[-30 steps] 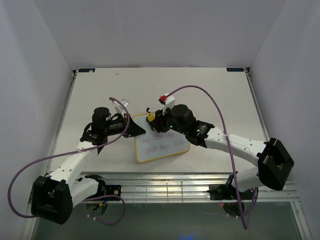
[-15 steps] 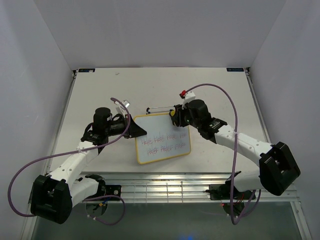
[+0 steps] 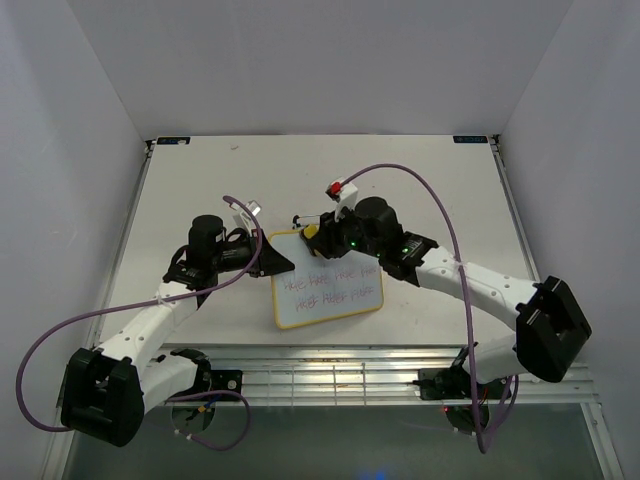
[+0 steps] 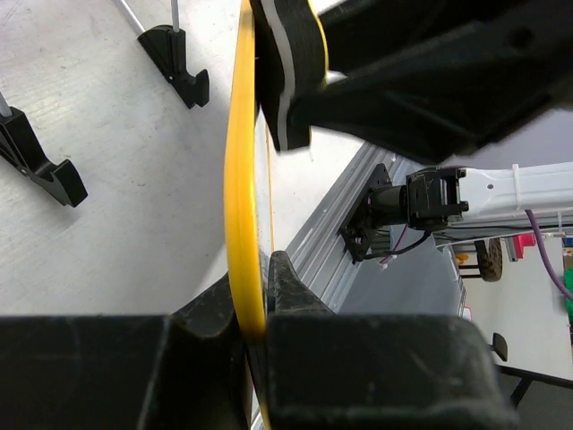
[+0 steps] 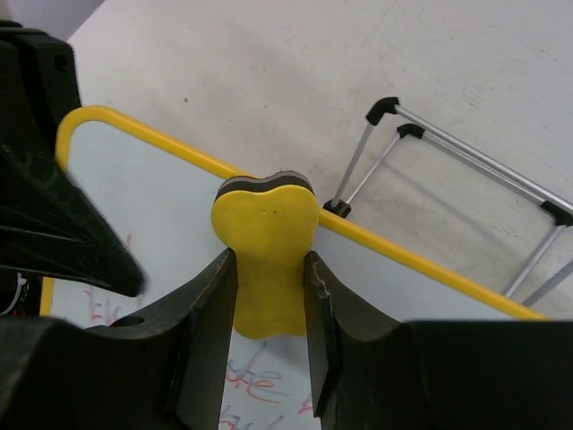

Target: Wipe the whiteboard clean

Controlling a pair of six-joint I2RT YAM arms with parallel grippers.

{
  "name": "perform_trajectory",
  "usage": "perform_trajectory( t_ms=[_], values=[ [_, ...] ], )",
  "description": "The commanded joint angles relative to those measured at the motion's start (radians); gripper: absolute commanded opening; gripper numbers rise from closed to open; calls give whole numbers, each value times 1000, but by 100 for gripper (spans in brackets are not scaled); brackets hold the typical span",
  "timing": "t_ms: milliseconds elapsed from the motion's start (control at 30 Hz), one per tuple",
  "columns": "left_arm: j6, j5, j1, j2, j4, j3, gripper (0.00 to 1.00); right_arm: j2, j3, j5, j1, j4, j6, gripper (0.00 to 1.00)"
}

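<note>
Two lines of pink handwriting still cover the whiteboard (image 3: 327,288), which is held up at a tilt between your arms, with your left gripper (image 4: 255,296) clamped on its left yellow rim and your right gripper (image 5: 269,269) pinching the yellow sponge eraser (image 5: 264,228) at the top edge. The board looks light, stiff and slick, likely to skid under rubbing, so that rim pinch is your hold. Half a second back the eraser sat at the top right corner; now it's swung toward the top left, writing unchanged.
</note>
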Motion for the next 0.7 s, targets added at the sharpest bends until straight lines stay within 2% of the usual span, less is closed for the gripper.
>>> perform_trajectory(
  t_ms=[0, 133, 300, 667],
  values=[
    [8, 207, -44, -57, 148, 54, 0, -13, -147, -35, -147, -20, 11, 8],
    [17, 205, -45, -55, 140, 52, 0, -111, -311, -67, -295, -20, -13, 8],
    [19, 205, -45, -41, 148, 48, 0, -140, -400, -138, -433, -9, -50, 8],
    [11, 204, -48, -44, 149, 39, 0, -91, -247, -236, -430, -23, -46, 8]
  ],
)
